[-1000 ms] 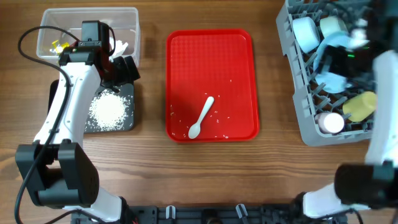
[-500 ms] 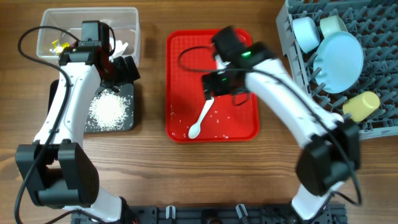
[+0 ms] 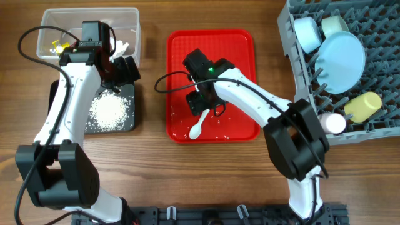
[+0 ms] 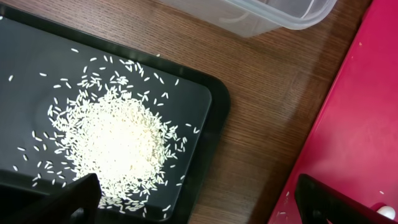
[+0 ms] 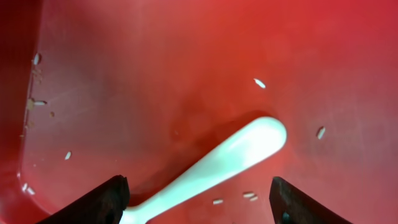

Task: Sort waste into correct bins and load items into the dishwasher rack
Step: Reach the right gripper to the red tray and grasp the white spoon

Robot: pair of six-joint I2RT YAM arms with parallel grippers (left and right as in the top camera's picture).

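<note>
The white spoon (image 3: 195, 130) lies on the red tray (image 3: 212, 50), bowl toward the front. My right gripper (image 3: 202, 106) hangs low over its handle. In the right wrist view the spoon handle (image 5: 230, 155) runs slantwise between the fingers (image 5: 102, 200), and the right gripper (image 5: 202, 205) stands open and clear of it. Loose rice grains (image 5: 259, 83) dot the tray. My left gripper (image 3: 127, 69) is open above the black tray (image 3: 128, 94), where a rice pile (image 4: 115, 134) lies. The clear tub (image 3: 87, 19) holds wrappers (image 3: 59, 45) and tissue (image 3: 120, 46).
The grey dishwasher rack (image 3: 300, 119) at the right holds a blue plate (image 3: 340, 56), a blue bowl (image 3: 306, 34), a yellow cup (image 3: 364, 105) and a white cup (image 3: 331, 123). Bare wood separates the black tray (image 4: 211, 124) from the red tray (image 4: 354, 143).
My right arm has swung from the rack across to the red tray and come down over the spoon handle, its jaws narrowing. The left arm has stayed still.
</note>
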